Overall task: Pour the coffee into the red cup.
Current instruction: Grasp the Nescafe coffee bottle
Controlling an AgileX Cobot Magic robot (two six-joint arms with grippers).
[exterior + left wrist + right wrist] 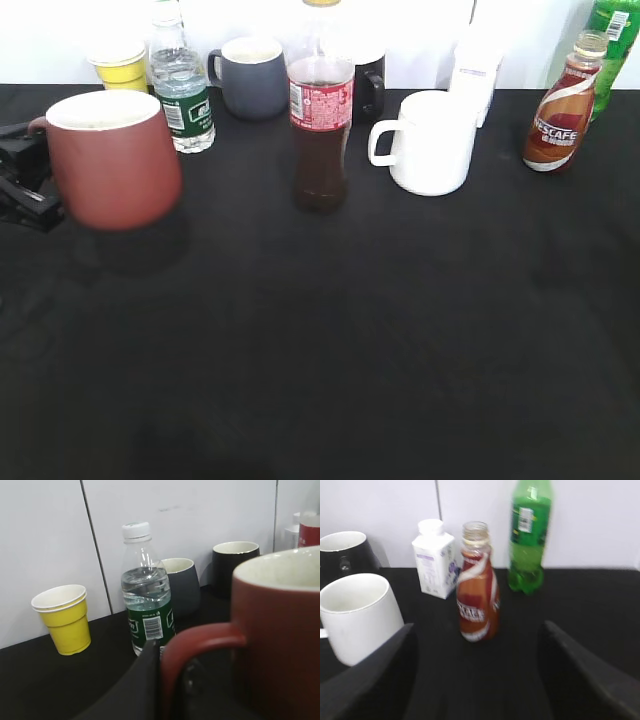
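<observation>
Left gripper (22, 178) is clamped on the loop handle of the red cup (112, 160), out at the left edge of the black table (330, 340); in the left wrist view a dark finger (142, 690) presses against that handle, the red cup (280, 635) filling the right side, its white inside showing; the cup looks lifted slightly, though I can't be sure. The cola bottle (321, 125) stands mid-table, our landmark; the cup is well to its left, the white mug (430, 142) just to its right, the water bottle (180, 85) and grey-blue mug (250, 77) behind it to the left. The coffee (562, 108) stands upright far right of the cola, uncapped, green bottle (615, 30) just behind it. Right gripper (477, 680) spread wide, fingers (580, 670) either side, the coffee (478, 595) framed between them but apart; a white carton (435, 560) sits behind.
</observation>
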